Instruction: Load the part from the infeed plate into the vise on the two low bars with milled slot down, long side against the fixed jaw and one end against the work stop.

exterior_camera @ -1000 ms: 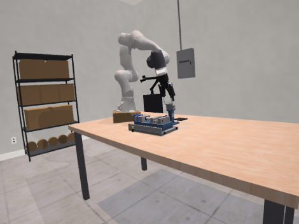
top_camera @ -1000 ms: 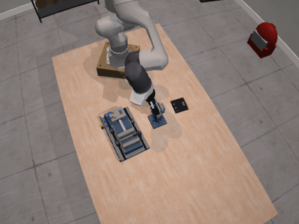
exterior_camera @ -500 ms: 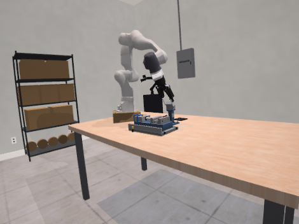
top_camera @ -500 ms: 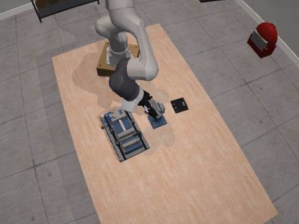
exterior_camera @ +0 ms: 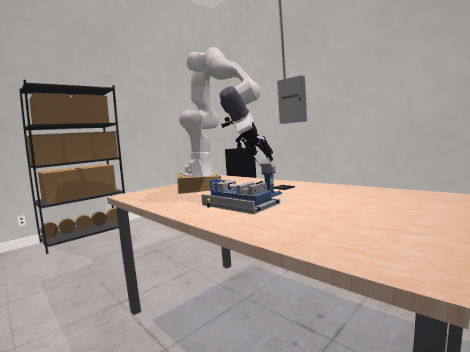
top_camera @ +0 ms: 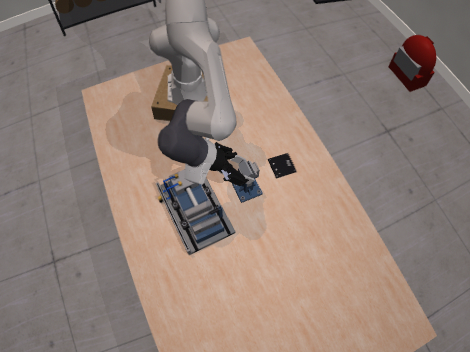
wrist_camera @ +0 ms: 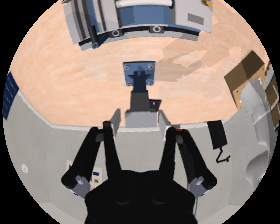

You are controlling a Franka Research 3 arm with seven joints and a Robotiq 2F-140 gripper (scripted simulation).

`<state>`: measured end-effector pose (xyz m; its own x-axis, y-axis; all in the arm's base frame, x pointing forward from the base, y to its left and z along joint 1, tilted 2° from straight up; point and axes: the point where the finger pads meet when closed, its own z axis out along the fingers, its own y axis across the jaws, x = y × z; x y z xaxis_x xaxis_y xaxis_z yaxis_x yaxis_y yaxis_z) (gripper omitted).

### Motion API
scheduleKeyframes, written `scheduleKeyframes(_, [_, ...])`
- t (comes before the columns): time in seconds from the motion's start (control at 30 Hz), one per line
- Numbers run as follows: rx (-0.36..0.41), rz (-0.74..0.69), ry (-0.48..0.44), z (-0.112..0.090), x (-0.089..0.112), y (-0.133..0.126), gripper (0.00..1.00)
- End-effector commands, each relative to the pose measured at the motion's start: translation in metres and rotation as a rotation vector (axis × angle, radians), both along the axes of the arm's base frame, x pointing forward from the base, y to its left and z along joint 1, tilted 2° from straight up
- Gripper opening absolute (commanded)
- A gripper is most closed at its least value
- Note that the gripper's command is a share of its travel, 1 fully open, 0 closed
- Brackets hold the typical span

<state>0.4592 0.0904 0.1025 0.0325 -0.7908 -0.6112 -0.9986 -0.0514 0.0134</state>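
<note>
Apparently the half-open fingers grip nothing, straddling the part between them; the V-block beyond probably supports it for a changed grip.

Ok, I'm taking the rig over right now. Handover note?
Gripper: part open, tilted, fingers either side of the grey block, no grip evident.
Block: looks to be on the blue stand; slot direction unclear.
Vise: open, block not loaded.
Left: grip, seat slot down on the bars, push against fixed jaw and work stop.
</note>
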Motion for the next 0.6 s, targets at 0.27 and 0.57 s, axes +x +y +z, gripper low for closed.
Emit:
scheduleKeyframes(0.27, [0.086, 0.061, -0.029, 0.0015, -0.0028, 0.0030, 0.51])
scheduleKeyframes(0.57, [0.124, 0.061, -0.026, 0.0008, -0.0027, 0.0023, 0.51])
